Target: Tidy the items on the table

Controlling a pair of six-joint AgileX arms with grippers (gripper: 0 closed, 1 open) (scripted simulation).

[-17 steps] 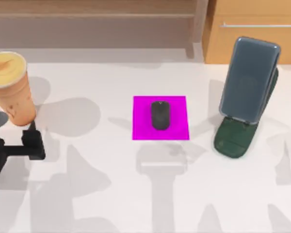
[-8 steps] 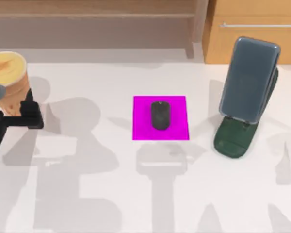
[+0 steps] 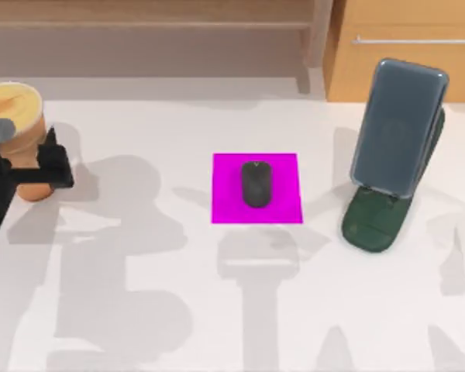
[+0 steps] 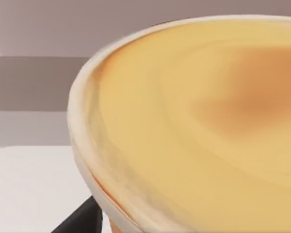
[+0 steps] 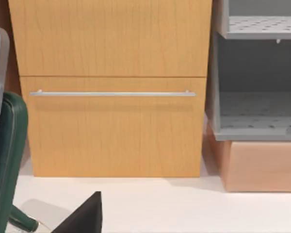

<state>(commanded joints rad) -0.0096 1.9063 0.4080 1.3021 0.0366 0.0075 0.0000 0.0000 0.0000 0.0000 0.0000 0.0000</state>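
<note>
Paper cup (image 3: 15,132), orange with a yellow top: upright at the far left edge of the tabletop (image 3: 139,310). In the left wrist view its yellow top (image 4: 199,126) is seen at close range.

Left tool (image 3: 43,167): at the cup's side, one black finger (image 3: 54,167) in front of the cup wall. Whether the fingers are spread or pressing the cup cannot be told. Compared with one second ago, the tool has moved a little toward the far edge and still overlaps the cup's lower body; the cup itself has not visibly moved.

Mouse (image 3: 256,184), small, black, oval: lying on a magenta mat (image 3: 225,209) at the middle of the tabletop. Unchanged.

Smartphone (image 3: 397,128), glossy dark grey: leaning tilted in a dark green stand (image 3: 372,225) toward the right side of the tabletop. Unchanged.

Right tool: one dark finger tip (image 5: 85,216) shows in the right wrist view, over the tabletop near the stand, facing a wooden drawer cabinet (image 5: 111,87); its state cannot be told.
</note>
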